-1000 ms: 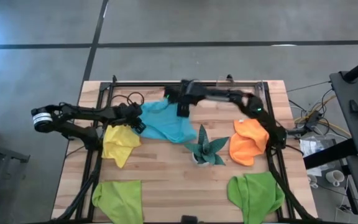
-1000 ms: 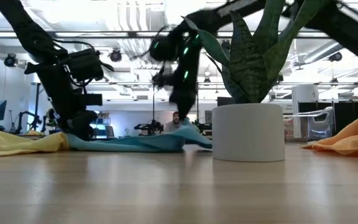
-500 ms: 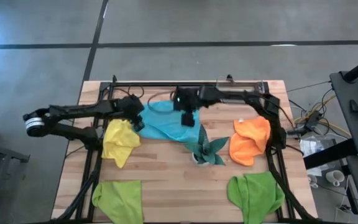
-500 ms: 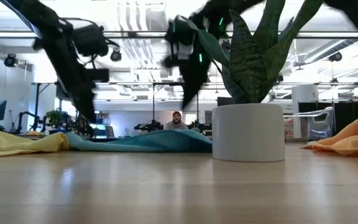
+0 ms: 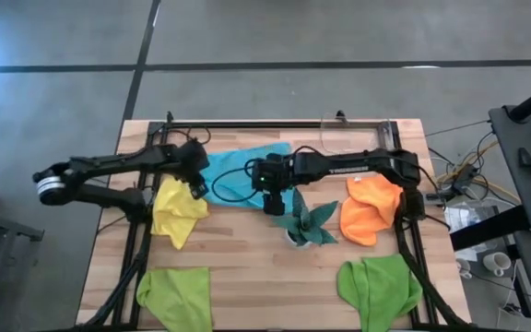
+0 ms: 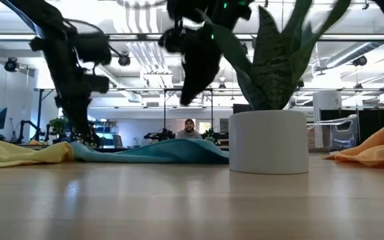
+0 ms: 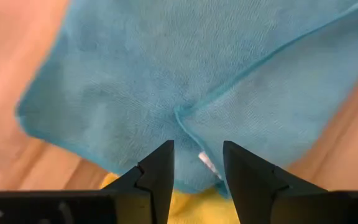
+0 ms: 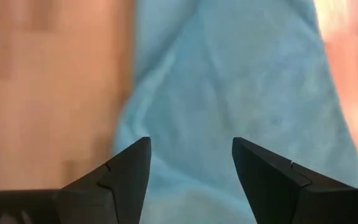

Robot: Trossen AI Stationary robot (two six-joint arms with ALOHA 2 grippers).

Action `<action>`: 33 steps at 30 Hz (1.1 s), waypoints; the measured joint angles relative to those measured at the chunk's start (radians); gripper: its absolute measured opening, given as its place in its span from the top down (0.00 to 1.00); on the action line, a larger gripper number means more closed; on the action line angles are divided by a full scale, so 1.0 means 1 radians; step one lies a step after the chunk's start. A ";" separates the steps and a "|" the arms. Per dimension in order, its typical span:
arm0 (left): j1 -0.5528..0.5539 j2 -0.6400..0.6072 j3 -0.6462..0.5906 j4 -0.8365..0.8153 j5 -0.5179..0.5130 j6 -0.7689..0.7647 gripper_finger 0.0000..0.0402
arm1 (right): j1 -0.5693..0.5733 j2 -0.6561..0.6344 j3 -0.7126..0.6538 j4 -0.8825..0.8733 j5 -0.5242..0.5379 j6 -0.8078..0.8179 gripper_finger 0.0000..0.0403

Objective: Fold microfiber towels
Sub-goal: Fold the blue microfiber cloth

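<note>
We see a soft, fuzzy light blue towel point(image 5: 238, 171) rumpled flat on the pale wood-plank table point(image 5: 247, 277), left gripper point(image 7: 197, 163) over its edge by the yellow towel point(image 5: 177, 208), fingers parted, right gripper point(image 8: 191, 163) hovering above it, fingers wide apart, empty.

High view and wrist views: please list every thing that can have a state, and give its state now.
light blue towel: spread out, creased, one corner folded over.
yellow towel: crumpled.
orange towel: crumpled.
left lime green towel: lying loosely flat.
right lime green towel: bunched.
potted plant: upright.
left gripper: open, empty.
right gripper: open, empty.
</note>
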 joint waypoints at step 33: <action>0.001 0.316 0.095 0.034 -0.004 -0.094 0.69 | -0.017 0.003 -0.012 -0.024 0.028 -0.053 0.44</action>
